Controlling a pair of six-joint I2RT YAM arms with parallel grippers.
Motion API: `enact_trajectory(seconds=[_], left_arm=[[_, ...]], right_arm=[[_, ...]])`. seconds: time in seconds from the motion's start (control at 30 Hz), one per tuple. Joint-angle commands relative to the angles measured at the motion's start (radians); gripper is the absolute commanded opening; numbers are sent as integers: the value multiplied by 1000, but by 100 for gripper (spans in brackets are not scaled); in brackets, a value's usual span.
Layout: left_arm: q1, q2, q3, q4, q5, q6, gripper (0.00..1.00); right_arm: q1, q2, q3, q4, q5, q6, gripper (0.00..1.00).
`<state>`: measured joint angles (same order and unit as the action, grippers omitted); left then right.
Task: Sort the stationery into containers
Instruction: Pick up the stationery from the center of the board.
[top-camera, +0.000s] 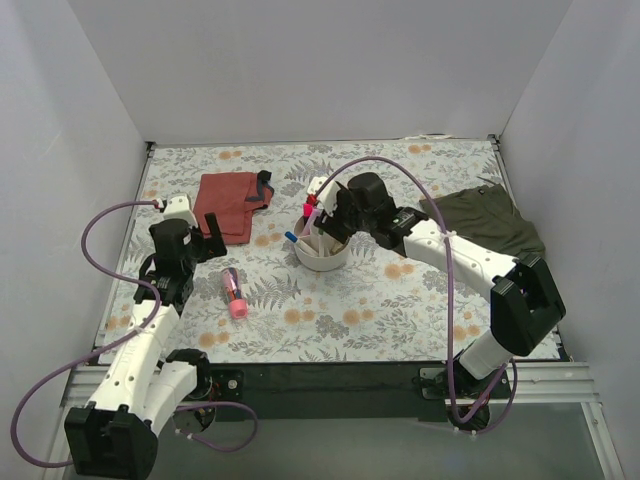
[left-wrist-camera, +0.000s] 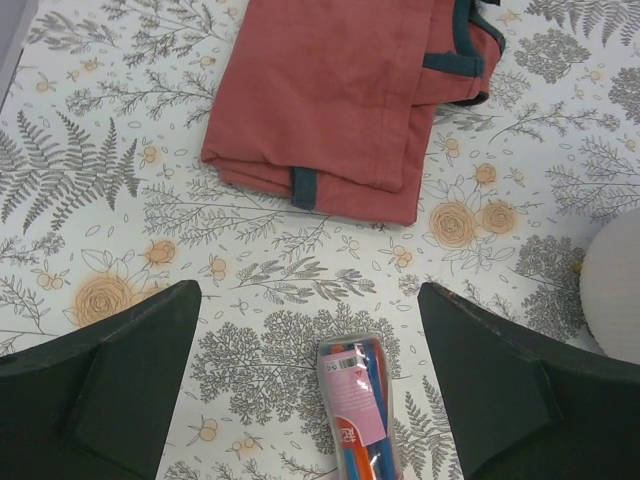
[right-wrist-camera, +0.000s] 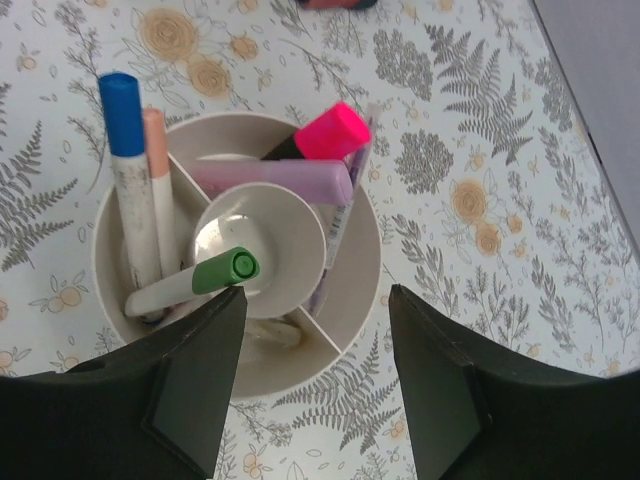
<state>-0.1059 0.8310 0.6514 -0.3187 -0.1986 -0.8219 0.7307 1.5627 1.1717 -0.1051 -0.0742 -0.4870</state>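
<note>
The round white organiser (top-camera: 322, 252) stands mid-table. In the right wrist view it (right-wrist-camera: 355, 290) holds a blue-capped pen (right-wrist-camera: 124, 130), a tan pen (right-wrist-camera: 157, 170), a green-capped white marker (right-wrist-camera: 210, 275), a pink-capped highlighter (right-wrist-camera: 328, 135) and a lilac marker (right-wrist-camera: 290, 180). My right gripper (right-wrist-camera: 317, 295) hangs open and empty just above it, as the top view (top-camera: 322, 222) also shows. A clear pack of pens with a pink label (left-wrist-camera: 357, 405) lies on the table (top-camera: 234, 292). My left gripper (left-wrist-camera: 310, 295) is open and empty above its far end (top-camera: 212, 245).
A folded rust-red cloth (top-camera: 230, 202) lies at the back left, just beyond the left gripper (left-wrist-camera: 340, 100). An olive-green cloth (top-camera: 490, 222) lies at the right under the right arm. White walls close the table on three sides.
</note>
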Motion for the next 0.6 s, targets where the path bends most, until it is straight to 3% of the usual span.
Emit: enact_trajectory(seconds=[0.0,0.2,0.27,0.47,0.57], left_arm=[[25,22,20,-55,-2,-63,92],[38,48,59,-85,-85,-59,93],[61,17,79,-92,-82,-72,93],[147,-24,249,-167,11,-45,94],[192,12,350,-220,-13,-33,95]], right_arm=[[45,31,103,39,7,-12,68],[67,20,151,47,68,19,70],[75,17,184,42,68,97,70],[140,146,354,-18,-160,370,71],[180,281,431,-10,-223,535,72]])
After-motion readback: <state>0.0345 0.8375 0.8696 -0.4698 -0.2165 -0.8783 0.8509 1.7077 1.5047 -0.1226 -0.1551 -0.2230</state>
